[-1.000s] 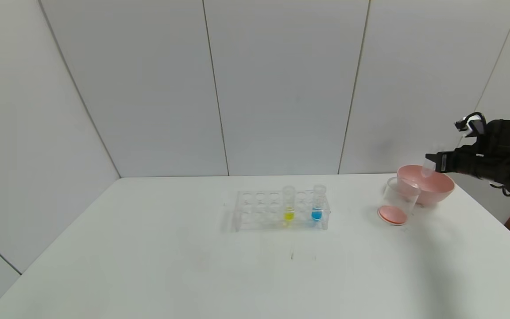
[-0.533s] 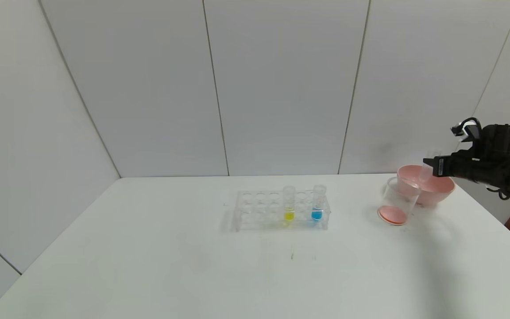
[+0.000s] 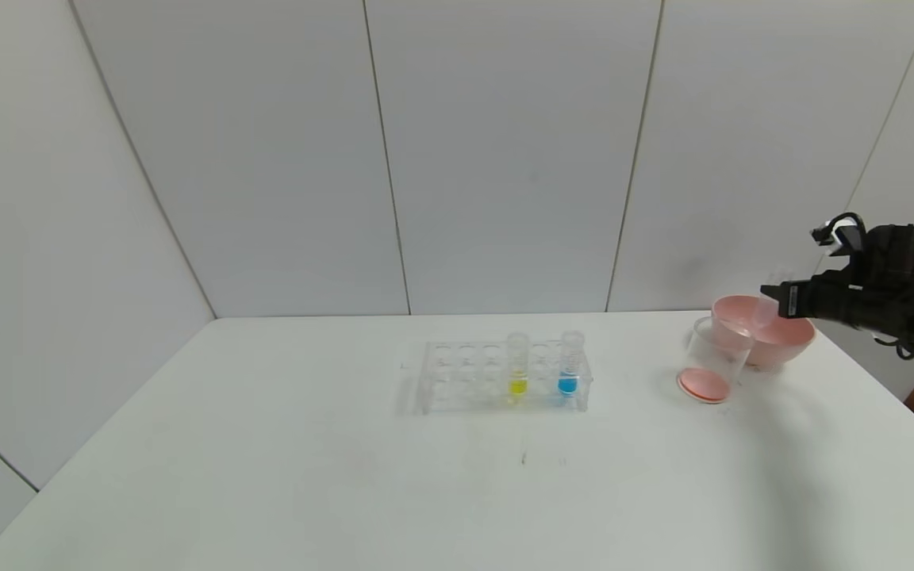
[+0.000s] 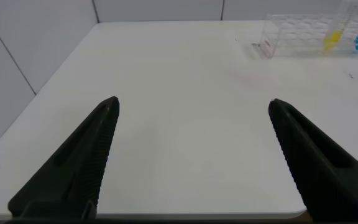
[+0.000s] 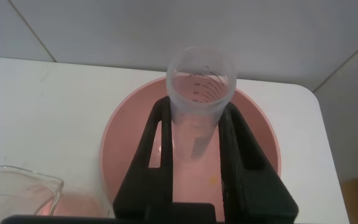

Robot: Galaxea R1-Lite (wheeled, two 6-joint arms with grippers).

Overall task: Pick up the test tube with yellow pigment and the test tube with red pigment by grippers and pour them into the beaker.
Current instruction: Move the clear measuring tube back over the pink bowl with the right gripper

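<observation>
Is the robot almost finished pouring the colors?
About halfway. The beaker already has red in its bottom. The right gripper holds an emptied tube over the pink bowl. The yellow tube still stands in the rack, unpoured.

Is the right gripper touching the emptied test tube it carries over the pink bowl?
Touching. The right wrist view shows the right gripper with both black fingers pressed against the sides of the test tube, above the pink bowl.

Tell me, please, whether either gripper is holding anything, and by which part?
The right gripper grips an empty clear test tube by its body below the rim, over the pink bowl. The left gripper holds nothing.
</observation>
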